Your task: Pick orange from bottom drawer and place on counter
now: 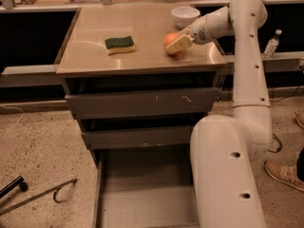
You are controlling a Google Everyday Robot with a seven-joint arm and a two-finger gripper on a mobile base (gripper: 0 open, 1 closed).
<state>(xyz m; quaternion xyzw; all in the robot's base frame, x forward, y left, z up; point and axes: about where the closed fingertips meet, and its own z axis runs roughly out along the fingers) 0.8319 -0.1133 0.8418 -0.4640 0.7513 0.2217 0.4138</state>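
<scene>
The orange [170, 41] is held between the fingers of my gripper [175, 44] over the right half of the beige counter [142, 32]. It is at or just above the surface; I cannot tell whether it touches. The near cream finger [179, 43] covers its right side. My white arm reaches in from the right. The bottom drawer [142, 194] is pulled out below, its grey floor bare where it shows. The arm's base hides its right part.
A green-and-yellow sponge [119, 44] lies left of the orange. A white bowl [185, 16] stands at the back right of the counter. Two shallower drawers [142, 103] stand slightly open. A metal rod [38, 197] lies on the floor at left. A shoe [284, 173] and a bottle [271, 43] are at right.
</scene>
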